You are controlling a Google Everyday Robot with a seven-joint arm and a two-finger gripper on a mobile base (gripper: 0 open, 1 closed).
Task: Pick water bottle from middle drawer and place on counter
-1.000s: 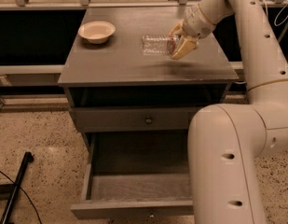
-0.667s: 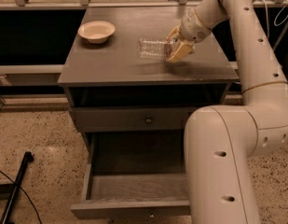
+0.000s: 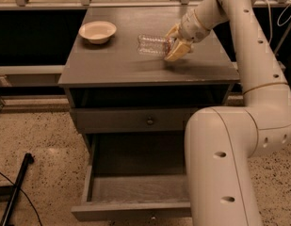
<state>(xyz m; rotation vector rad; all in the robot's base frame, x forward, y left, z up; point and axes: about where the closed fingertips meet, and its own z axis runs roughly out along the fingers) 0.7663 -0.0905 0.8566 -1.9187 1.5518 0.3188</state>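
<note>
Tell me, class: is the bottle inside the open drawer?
No, the gripper is letting go of the bottle, which lies sideways on the counter's right half, while the drawer below shows only its bare floor.

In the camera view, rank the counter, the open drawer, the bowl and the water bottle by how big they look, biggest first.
1. counter
2. open drawer, partly hidden by the arm
3. bowl and water bottle look alike; the pincer, above the counter's right side, covers the bottle's end.
</note>
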